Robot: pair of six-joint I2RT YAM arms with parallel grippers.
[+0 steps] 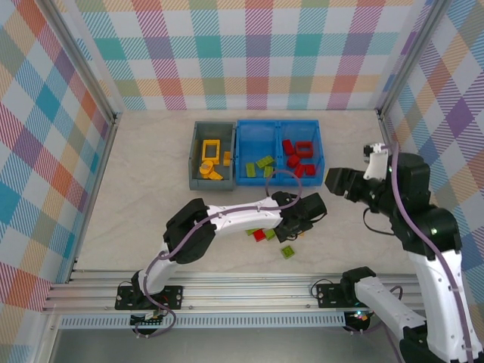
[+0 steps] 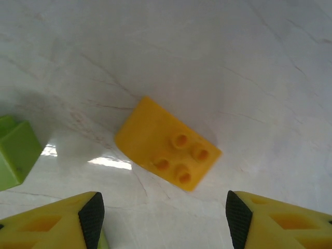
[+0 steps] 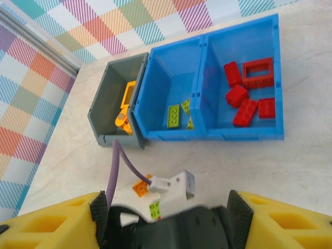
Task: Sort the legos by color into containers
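**While most bricks sit sorted, a handful wait on the table**

With its fingers spread wide and nothing between them, the left gripper (image 2: 163, 215) hovers over a yellow brick (image 2: 167, 150). This brick lies on the table (image 2: 233, 52), studs up, slanted across the gap and touching neither finger. It is a glossy sloped piece with four studs at one end.

Near it sits a lime green brick (image 2: 15, 153). From above, a red brick (image 1: 259, 235) and a second green brick (image 1: 288, 251) lie close by that gripper.

Further out, the grey bin (image 1: 195, 162) holds yellow and orange pieces, including a yellow frame (image 1: 211, 149). The blue bin (image 1: 278, 123) has green bricks in its left compartment and red ones, with a red frame (image 3: 258, 72), in its right.

The right gripper (image 1: 336, 181) hangs beside the blue bin, fingers apart and empty. By my reckoning, roughly four bricks remain to sort.
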